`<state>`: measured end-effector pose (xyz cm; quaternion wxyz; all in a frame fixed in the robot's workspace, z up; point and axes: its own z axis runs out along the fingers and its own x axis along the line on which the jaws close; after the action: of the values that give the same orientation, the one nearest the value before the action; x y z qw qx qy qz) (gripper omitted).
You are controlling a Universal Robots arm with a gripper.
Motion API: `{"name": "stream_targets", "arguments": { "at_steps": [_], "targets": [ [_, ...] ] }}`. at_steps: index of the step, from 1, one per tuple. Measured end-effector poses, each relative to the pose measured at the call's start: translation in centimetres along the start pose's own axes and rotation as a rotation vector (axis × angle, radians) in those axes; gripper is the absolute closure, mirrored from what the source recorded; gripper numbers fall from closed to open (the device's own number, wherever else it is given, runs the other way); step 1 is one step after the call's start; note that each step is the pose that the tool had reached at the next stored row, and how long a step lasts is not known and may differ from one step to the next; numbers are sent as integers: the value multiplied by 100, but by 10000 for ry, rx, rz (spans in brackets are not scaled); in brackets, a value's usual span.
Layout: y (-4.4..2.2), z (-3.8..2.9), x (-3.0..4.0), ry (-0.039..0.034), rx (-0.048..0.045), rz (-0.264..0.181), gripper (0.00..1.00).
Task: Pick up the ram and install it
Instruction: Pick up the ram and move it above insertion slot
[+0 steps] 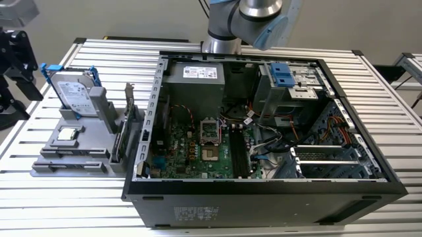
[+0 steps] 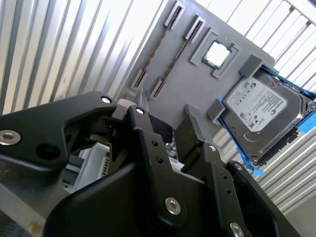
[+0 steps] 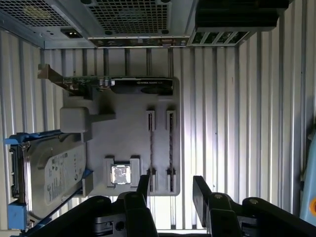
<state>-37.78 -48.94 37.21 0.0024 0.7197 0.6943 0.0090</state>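
The ram (image 3: 170, 148) is a thin dark stick standing on edge in a slot of the grey parts holder (image 3: 128, 133). It also shows in the second wrist view as the ram (image 2: 178, 57), and in the exterior view as the ram (image 1: 119, 140) beside the case. My gripper (image 3: 172, 185) hangs open above the holder's near edge, apart from the stick and with nothing between its fingers. In the first wrist view the stick's near end lines up with the gap between the black fingers (image 3: 144, 183). The second wrist view has the gripper (image 2: 165, 111) over the same holder.
On the holder sit a hard drive in a blue frame (image 3: 52, 173), a silver CPU chip (image 3: 121, 174) and an upright expansion card (image 3: 123, 85). The open computer case (image 1: 142, 148) lies to the exterior view's right, with its motherboard (image 1: 197, 148) exposed. The table top (image 1: 66, 197) is ribbed metal.
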Motion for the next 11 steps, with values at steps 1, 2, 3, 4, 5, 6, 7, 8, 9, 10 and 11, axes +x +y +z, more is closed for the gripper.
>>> {"name": "stream_targets", "arguments": {
  "at_steps": [1, 2, 3, 4, 5, 6, 7, 8, 9, 10, 11],
  "targets": [
    [-1, 15, 1, 0, 7, 0, 0],
    [-1, 27, 1, 0, 10, 0, 0],
    [-1, 38, 1, -1, 14, -1, 0],
    [-1, 49, 2, -1, 17, 0, 0],
    [-2, 59, 1, 0, 22, 1, 0],
    [-2, 67, 2, -1, 31, 2, 0],
    [-2, 76, 1, -2, 40, 1, 0],
    [-2, 83, 1, -2, 47, 1, 0],
    [-2, 90, 1, -3, 51, 1, 0],
    [-2, 96, 1, -2, 52, 1, 0],
    [-2, 99, 1, -3, 54, 1, 0]
  ]
}}
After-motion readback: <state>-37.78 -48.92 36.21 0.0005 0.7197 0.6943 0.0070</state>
